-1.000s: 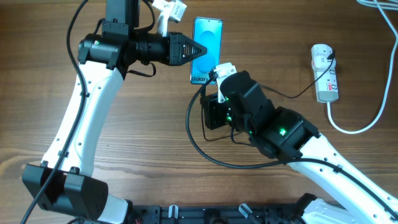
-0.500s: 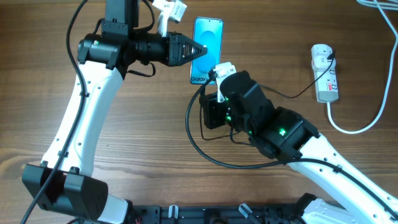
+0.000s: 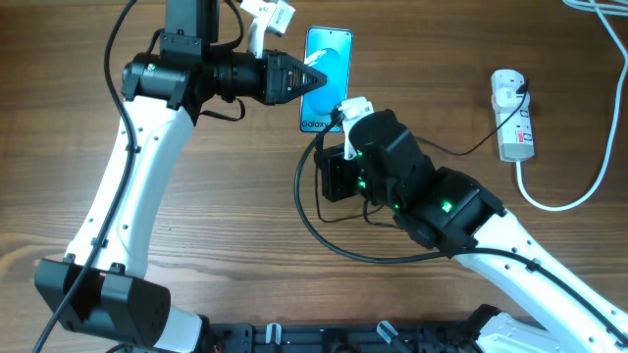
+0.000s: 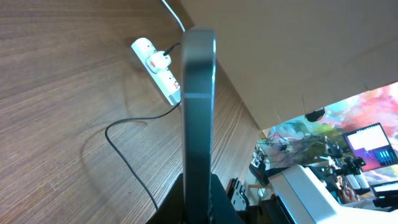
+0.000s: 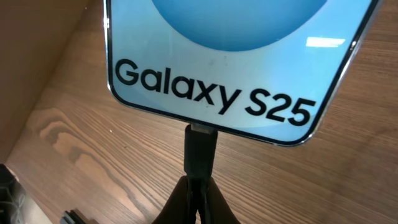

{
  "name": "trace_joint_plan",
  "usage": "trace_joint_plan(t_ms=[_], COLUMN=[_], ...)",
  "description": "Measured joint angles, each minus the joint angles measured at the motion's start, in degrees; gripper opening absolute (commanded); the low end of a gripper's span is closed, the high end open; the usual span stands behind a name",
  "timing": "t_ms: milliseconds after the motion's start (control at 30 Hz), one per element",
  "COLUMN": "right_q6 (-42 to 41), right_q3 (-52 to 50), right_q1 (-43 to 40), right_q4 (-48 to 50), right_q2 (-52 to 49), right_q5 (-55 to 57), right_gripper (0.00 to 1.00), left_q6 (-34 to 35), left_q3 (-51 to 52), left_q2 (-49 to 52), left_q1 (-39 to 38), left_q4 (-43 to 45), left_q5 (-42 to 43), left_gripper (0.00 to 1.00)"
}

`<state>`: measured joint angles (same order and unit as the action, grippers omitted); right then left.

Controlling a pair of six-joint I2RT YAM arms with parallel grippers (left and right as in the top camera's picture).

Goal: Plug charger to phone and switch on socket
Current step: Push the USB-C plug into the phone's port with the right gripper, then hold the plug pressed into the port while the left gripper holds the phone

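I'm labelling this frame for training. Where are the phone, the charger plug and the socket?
phone (image 5: 236, 37), right wrist view, middle of its blue screen
charger plug (image 5: 200, 149), right wrist view, black plug body
socket (image 3: 517, 132), overhead view, lower white face

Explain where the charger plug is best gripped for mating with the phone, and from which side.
Grip the plug on its short black body behind the tip, coming from beyond the phone's bottom edge, in line with its length. The body is narrow and flat-sided, and the right gripper holds it that way.
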<state>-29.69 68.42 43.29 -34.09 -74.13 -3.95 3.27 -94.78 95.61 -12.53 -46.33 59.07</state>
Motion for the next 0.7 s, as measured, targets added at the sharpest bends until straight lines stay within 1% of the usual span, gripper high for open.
trace_joint_plan(t_ms=[533,700], right_q6=[0.3,1.5], right_q3=[0.0,0.0], right_q1=[0.0,0.1], right_q4=[0.5,0.7], right_q2=[0.0,0.0], right_q5=[0.2,0.6], right_gripper=[0.05,0.05], left_q6=[0.0,-0.1], left_q3=[-0.1,-0.1], left_q2=[0.0,0.0], left_q1=[0.2,0.3], left_q4=[-0.7,-0.7], left_q5=[0.0,0.0], left_gripper=[0.04,0.04])
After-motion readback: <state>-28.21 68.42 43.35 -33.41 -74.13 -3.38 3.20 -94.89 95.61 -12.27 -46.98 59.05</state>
